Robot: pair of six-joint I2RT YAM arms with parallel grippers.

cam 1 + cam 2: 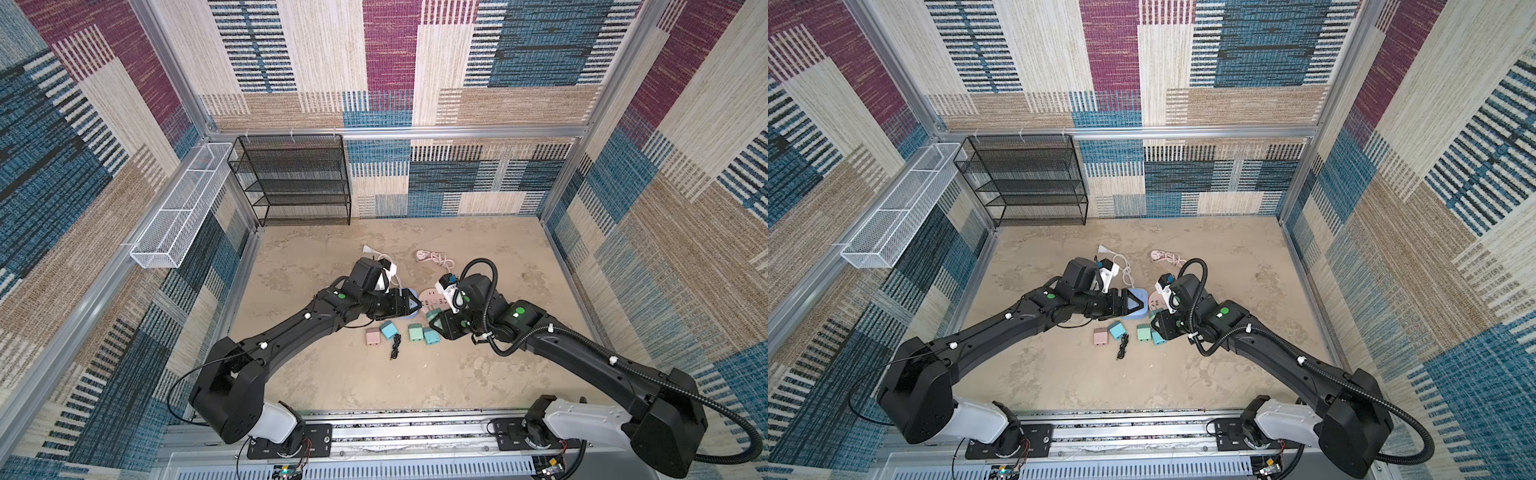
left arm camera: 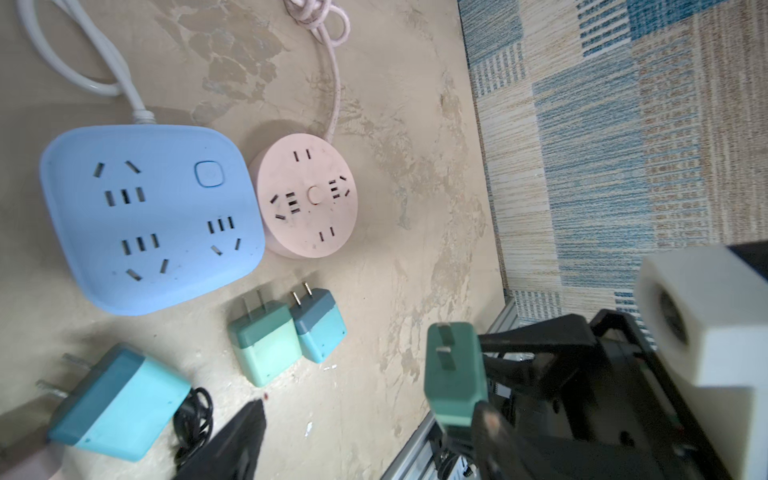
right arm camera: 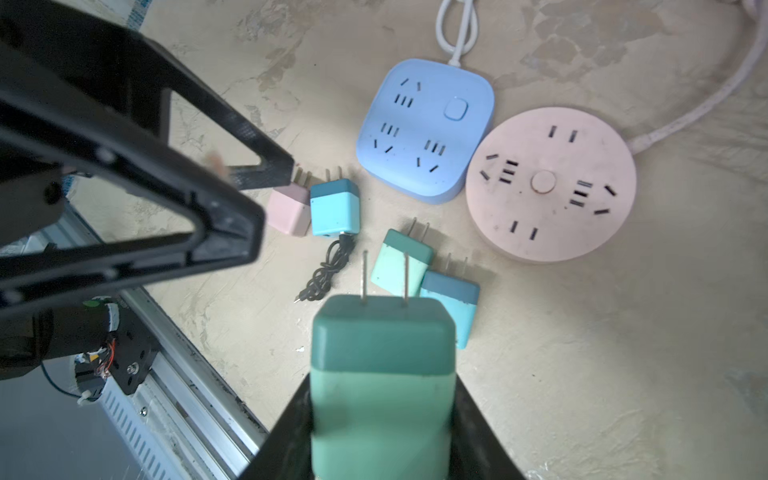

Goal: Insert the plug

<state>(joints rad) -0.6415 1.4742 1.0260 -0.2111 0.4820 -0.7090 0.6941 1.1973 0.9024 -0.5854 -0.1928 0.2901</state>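
The right gripper [image 3: 380,424] is closed narrow on the green plug [image 3: 382,345], with one finger on each side of its pale lower body. The darker top and the two metal prongs stick out forward from the gripper, free in the air. The plug touches no socket.

Just in front of the prongs, lower down on the desk [image 3: 602,353], lie a second green plug [image 3: 395,262] and a blue plug [image 3: 451,307], close side by side with their prongs pointing away from the gripper. Further ahead of this gripper are the blue socket block [image 3: 424,129] and the pink round socket block [image 3: 548,183]. The two blocks are just beside each other, with their slots facing up. A white cord leaves the blue one and a pink cord leaves the round one, both on the side far from the gripper.

The left gripper [image 3: 272,208] stands wide, with nothing between its fingers. It hovers opposite the right gripper. In a top view the pink round socket block [image 1: 434,298] lies between the two grippers, and the blue block is partly hidden under the left one. Near the left fingertips, on the desk, lie a pink plug [image 3: 289,212] and a light blue plug [image 3: 334,208], side by side. A black cable [image 3: 328,270] is bundled at the base of the light blue one.
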